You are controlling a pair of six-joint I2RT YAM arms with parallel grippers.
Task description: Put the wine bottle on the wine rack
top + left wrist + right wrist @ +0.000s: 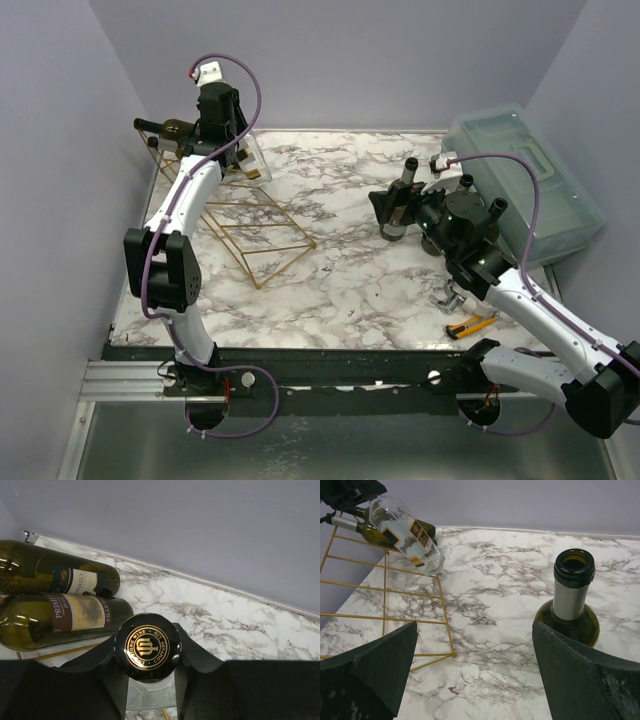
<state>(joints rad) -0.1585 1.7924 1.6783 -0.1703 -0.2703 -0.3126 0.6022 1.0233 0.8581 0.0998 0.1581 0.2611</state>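
Observation:
The gold wire wine rack stands at the far left; it also shows in the right wrist view. Two dark green bottles lie on its far end. My left gripper is shut on the black-capped neck of a clear wine bottle. It holds the bottle tilted, base down, at the rack's far right corner. My right gripper is open and empty above the marble. A green open-topped bottle stands upright just beyond its right finger.
A translucent plastic lidded box stands at the far right. A yellow utility knife and a small metal clip lie near the front right edge. Walls close in the table on the left, back and right.

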